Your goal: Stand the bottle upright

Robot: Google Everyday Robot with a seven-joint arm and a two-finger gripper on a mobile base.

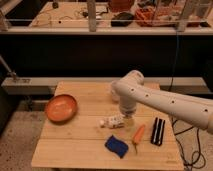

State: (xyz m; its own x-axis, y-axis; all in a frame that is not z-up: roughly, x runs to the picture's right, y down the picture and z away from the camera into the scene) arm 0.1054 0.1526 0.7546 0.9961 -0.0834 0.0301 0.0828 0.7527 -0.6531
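Note:
The small whitish bottle (112, 121) lies on its side near the middle of the wooden table (75, 145), white cap pointing left. My white arm (165, 102) reaches in from the right. Its gripper (127, 118) hangs just above and to the right of the bottle's base end, by the label. The wrist hides most of the translucent plastic cup (114, 90) behind it.
An orange bowl (61, 108) sits at the table's left. A carrot (138, 134) and a blue sponge (116, 146) lie in front of the bottle. A black ridged object (158, 131) lies at the right. Dark shelving stands behind the table.

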